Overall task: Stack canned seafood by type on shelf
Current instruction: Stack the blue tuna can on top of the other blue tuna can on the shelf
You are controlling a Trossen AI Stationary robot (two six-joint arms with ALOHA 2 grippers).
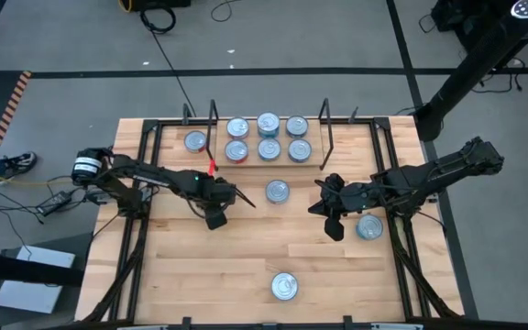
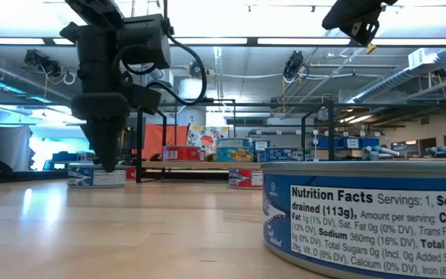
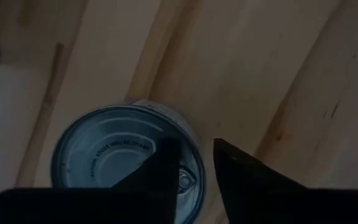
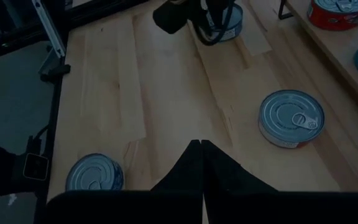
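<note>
- The left gripper (image 3: 194, 149) was pointed straight down over the table, its two fingers parted by a narrow gap with nothing pinched between them.
- A blue-labelled tin (image 3: 104, 149) lay directly beneath this pincer, lid up and flat on the wood. The fingertips were seen just above its rim, and contact could not be confirmed.
- That narrow spread was judged too small to span the tin, so a wider opening would be called for before any grasp across its sides.
- The shelf (image 4: 334, 50) was found beyond the left pincer, towards the far edge of the table. Six tins (image 1: 269, 148) were set on it in two rows, apparently so that like labels could be grouped.
- One more tin (image 1: 195, 141) was left just outside the shelf's end frame on the left pincer's side, off the board.
- A red-labelled tin (image 4: 289, 118) was lying between the two pincers, near the shelf front, within reach of either arm.
- The right gripper (image 4: 200, 149) was held above the table opposite the left one, its fingers pressed together and empty. This arm was judged to be waiting.
- Another tin (image 1: 369, 226) was lying close beside the right pincer, towards that arm's base.
- A last tin (image 1: 284, 286) was left well apart from both pincers, by the near edge.
</note>
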